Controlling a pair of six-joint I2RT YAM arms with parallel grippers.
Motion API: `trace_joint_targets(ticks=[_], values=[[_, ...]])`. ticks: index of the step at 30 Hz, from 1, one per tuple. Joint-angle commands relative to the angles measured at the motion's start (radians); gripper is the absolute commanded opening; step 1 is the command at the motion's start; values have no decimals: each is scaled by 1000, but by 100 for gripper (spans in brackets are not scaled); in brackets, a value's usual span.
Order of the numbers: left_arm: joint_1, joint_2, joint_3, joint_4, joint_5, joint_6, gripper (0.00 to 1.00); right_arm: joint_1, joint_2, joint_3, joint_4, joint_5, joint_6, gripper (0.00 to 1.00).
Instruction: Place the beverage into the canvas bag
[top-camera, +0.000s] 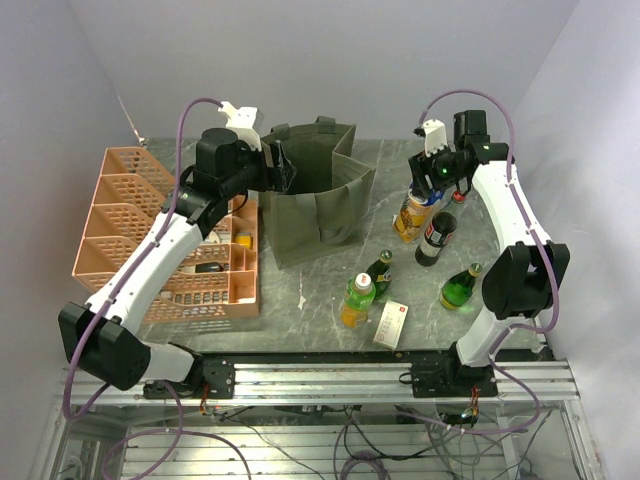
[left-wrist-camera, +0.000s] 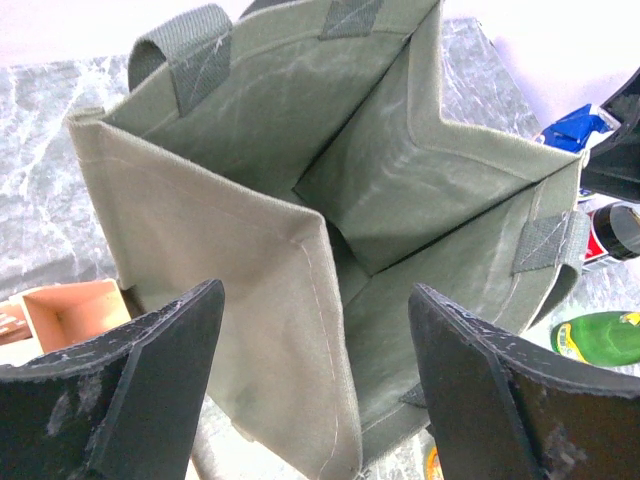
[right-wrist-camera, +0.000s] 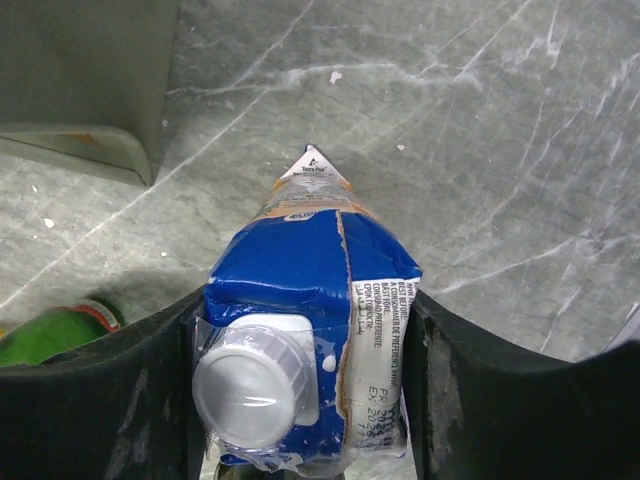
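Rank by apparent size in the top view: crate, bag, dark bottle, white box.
1. crate, though an arm hides part of it
2. bag
3. dark bottle and white box: look about alike, so not ranked

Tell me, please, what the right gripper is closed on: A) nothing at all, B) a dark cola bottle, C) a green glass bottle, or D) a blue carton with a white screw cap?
D: in the right wrist view the right gripper presses against both sides of the blue carton, whose white cap faces the camera.
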Motion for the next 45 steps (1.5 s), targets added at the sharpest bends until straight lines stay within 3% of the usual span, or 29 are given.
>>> trace_joint_targets(ticks=[1, 5, 13, 20, 26, 35, 45], values=[[8, 18, 68, 18, -43, 13, 86, 8, -17, 36, 1, -19, 9, 57], [7, 29, 89, 13, -41, 17, 90, 23, -64, 48, 24, -22, 20, 43], [8, 54, 79, 34, -55, 18, 88, 42, -155, 119, 85, -18, 97, 10], [8, 59, 62, 51, -50, 28, 86, 65, -251, 169, 139, 47, 144, 1], [7, 85, 66, 47, -44, 32, 82, 87, -324, 244, 170, 91, 167, 0], [9, 46, -8, 110, -6, 64, 61, 98, -368, 398, 281, -61, 247, 0], [9, 58, -10, 123, 44, 76, 45, 121, -218, 703, 316, -220, 380, 0]])
